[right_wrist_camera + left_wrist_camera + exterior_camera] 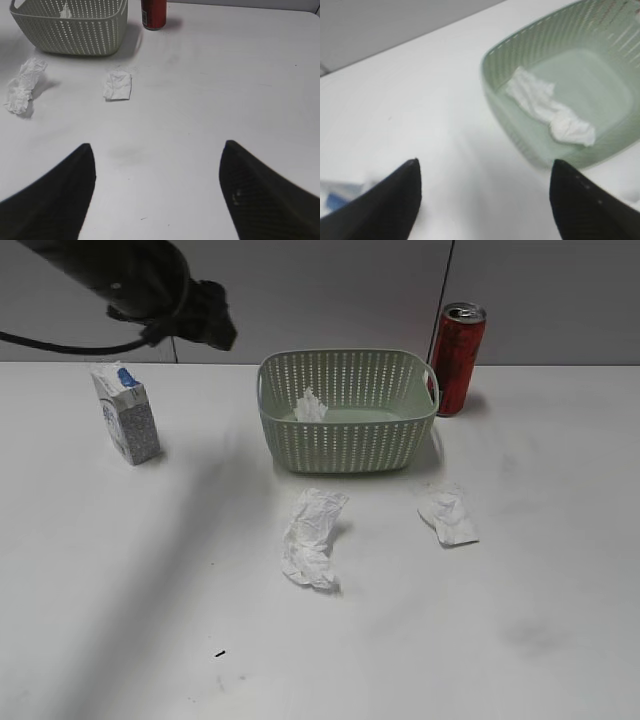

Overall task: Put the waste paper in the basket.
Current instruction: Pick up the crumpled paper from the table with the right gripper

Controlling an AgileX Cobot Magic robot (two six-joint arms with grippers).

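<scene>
The sage-green basket [350, 445] stands at the back middle of the table, with one crumpled white paper wad [310, 407] inside it. A second wad [312, 537] lies on the table in front of the basket, and a third [448, 513] to the front right. My left gripper [485, 162] is open and empty, raised above the table left of the basket [490, 85], with the wad inside [550, 107] in sight. In the exterior view it [215, 325] hangs at the upper left. My right gripper [157, 145] is open and empty, raised over bare table, well short of the nearest wad [118, 85].
A tall red can [458, 358] stands just right of the basket. A small white-grey carton with a blue top [127, 412] stands at the left. The right wrist view also shows the basket [70, 35], the can [153, 14] and the other loose wad [22, 85].
</scene>
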